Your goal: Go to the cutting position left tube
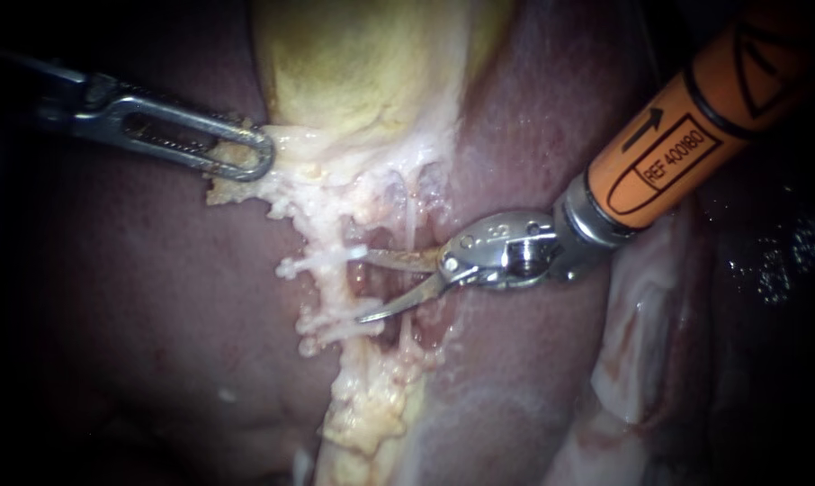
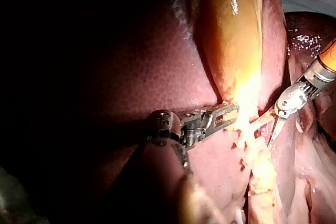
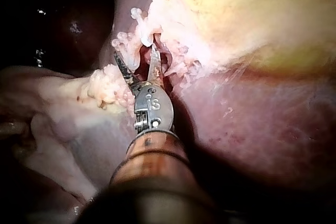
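The right instrument (image 1: 364, 286) comes in from the upper right and ends in two curved blades, which stand spread apart with a clear gap and grip nothing. The left tube (image 1: 334, 295) runs down the pale band of tissue below the gallbladder (image 1: 362, 63). Two white clips cross it, an upper clip (image 1: 322, 263) and a lower clip (image 1: 335, 329). The bare stretch of tube between the clips lies right at the blade tips. The upper blade's tip meets the near end of the upper clip, and the lower blade's tip sits just above the lower clip. From the endoscope I cannot tell whether the tube is already inside the gap or only just ahead of it. A thin pale strand (image 1: 409, 220) crosses the blades closer to their pivot. In the right wrist view the same spread blades (image 3: 135, 52) frame reddish tissue, with white tissue just ahead of them. The left instrument (image 1: 255, 155) enters from the upper left, its slotted jaws clamped on the whitish tissue (image 1: 286, 180) at the gallbladder's lower edge, well apart from the blades. The left wrist view shows that hold (image 2: 226, 115) too. Dark red liver (image 1: 138, 297) lies on both sides.
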Tool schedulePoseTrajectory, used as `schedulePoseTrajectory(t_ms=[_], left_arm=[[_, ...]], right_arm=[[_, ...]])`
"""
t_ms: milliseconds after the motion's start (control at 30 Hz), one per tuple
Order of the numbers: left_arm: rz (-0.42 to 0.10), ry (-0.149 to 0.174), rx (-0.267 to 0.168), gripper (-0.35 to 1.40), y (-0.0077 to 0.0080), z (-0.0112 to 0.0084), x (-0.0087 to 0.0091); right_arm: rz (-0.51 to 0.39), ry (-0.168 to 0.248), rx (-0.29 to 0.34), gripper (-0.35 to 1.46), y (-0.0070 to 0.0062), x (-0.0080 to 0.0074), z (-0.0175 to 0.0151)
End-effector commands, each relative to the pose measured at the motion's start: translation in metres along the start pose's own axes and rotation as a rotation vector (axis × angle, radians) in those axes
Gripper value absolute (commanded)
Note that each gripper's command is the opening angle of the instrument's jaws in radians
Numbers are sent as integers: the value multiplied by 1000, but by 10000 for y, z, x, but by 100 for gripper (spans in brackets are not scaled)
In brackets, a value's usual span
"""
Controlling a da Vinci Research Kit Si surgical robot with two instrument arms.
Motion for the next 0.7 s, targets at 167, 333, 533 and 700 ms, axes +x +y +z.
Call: schedulePoseTrajectory(t_ms=[167,333,533,700], left_arm=[[0,0,-1,-35,0,0,0],[0,0,-1,-35,0,0,0],[0,0,-1,-35,0,0,0],[0,0,-1,-35,0,0,0]], right_arm=[[-4,21,46,123,-4,-7,17],[-9,51,88,123,-6,-8,28],[21,115,117,123,-2,0,41],[40,148,114,123,3,6,51]])
